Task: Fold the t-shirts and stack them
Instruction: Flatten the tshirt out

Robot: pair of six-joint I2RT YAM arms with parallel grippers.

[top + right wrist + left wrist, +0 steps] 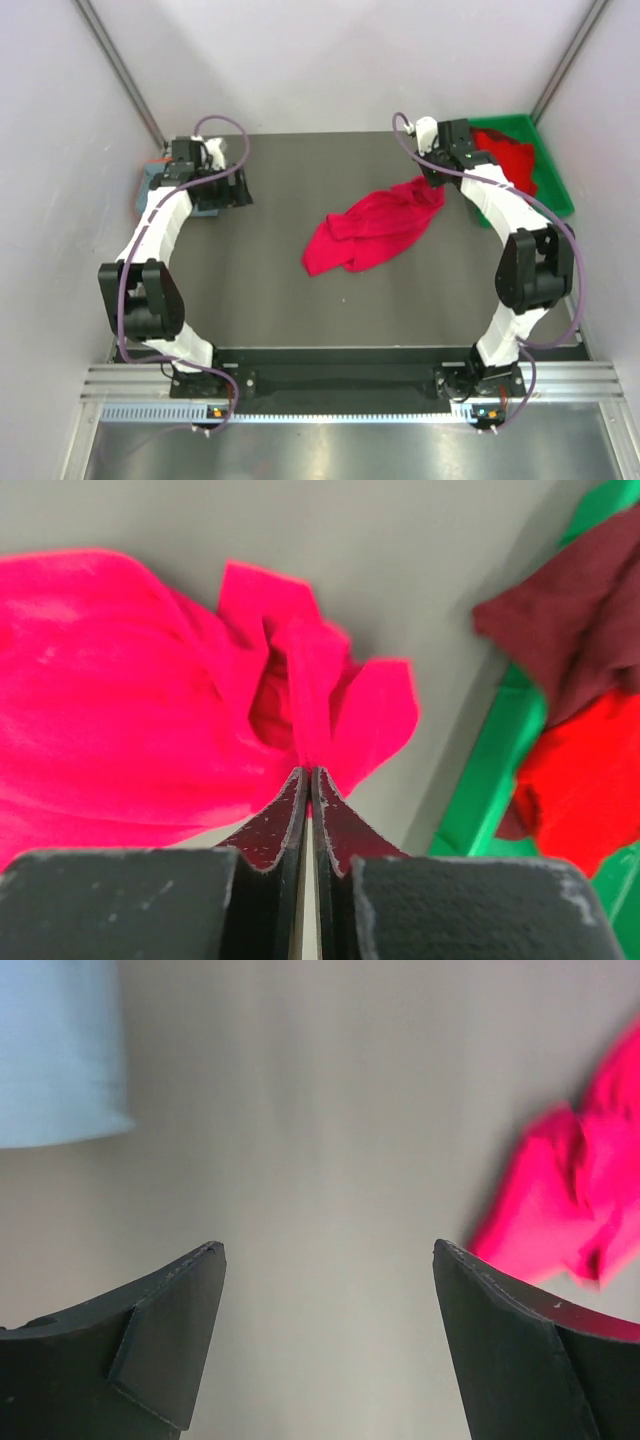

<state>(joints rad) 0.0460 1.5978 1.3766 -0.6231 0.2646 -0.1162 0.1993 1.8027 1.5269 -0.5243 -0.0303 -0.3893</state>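
**Progress: early stage.**
- A bright red crumpled cloth t-shirt [370,232] lies on the dark grey bench [280,300], a little right of centre. It is bunched and creased, not spread flat, and no fold has been made in it.
- A pale grey-blue cloth t-shirt [150,183] sits at the far-left edge of the bench. It looks like a compact folded piece, possibly the start of a stack, but the left arm half hides it.
- A green plastic bin [553,185] stands at the far-right corner. It holds a dark red cloth t-shirt [570,610] and a second bright red cloth t-shirt [580,780], both heaped and unfolded.
- Left to do, as I judge it: spread, fold and stack the shirt on the bench, then do the same for the two in the bin.

**Claws.**
- The right claw [308,772] is pinched tight on a small tuck at the far-right end of the crumpled shirt. The cloth peaks up into its tips.
- The left claw [328,1250] stands wide with nothing between its fingers. It is over bare bench, near the grey-blue piece and well apart from the crumpled shirt.

**Lie of the shirt in hand.**
- Its long axis runs diagonally across the bench, from near-left to far-right.
- The far-right end is drawn to a narrow point at the right claw, just beside the bin.
- The broad, bunched end points toward the near-left, around the bench centre.
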